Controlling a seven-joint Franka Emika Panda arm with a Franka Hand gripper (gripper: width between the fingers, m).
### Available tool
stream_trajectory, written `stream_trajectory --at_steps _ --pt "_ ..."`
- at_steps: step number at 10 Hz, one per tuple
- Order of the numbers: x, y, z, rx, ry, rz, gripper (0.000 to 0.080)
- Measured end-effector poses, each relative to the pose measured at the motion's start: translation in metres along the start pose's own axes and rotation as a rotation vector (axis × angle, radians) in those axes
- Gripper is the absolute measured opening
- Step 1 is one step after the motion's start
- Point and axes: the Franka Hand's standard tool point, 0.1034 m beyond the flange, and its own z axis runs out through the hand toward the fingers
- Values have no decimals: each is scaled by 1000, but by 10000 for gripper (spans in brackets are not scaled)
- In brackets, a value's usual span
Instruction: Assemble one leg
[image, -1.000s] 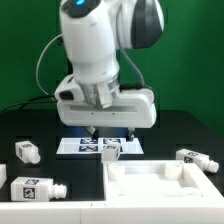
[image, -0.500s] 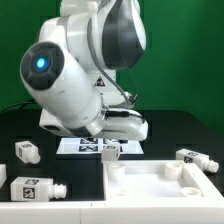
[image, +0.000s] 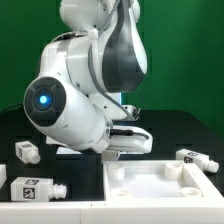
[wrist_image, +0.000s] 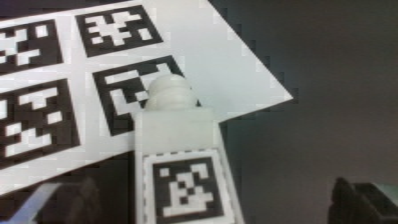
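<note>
Exterior camera set slightly above the black table, facing the arm at middling range, wrist camera close, looking down on marker board and leg, both views sharing the table beneath the arm

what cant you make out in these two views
- gripper: in the exterior view the arm hides it with its own bulk; the wrist view shows only dark blurred finger ends, wide apart.
- leg under the wrist: the end opposite its peg is cut off by the picture's edge, its tag blurred.
- marker board: cut off by the wrist view's edges; mostly behind the arm in the exterior view.
</note>
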Motion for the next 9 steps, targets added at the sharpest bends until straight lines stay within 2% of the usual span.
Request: stream_trajectory --at_steps 3,4,5,6,7,9 --pt "3 -3 10 -12 0 -8 649" --pt "3 -3 10 -12 0 -9 524" --pt "3 -3 10 -13 0 -10 524" --pt "3 -4 10 -13 0 -11 386" --pt "2 -5 9 -15 1 -15 283" --pt "-10 -16 -9 -21 22 -44 284"
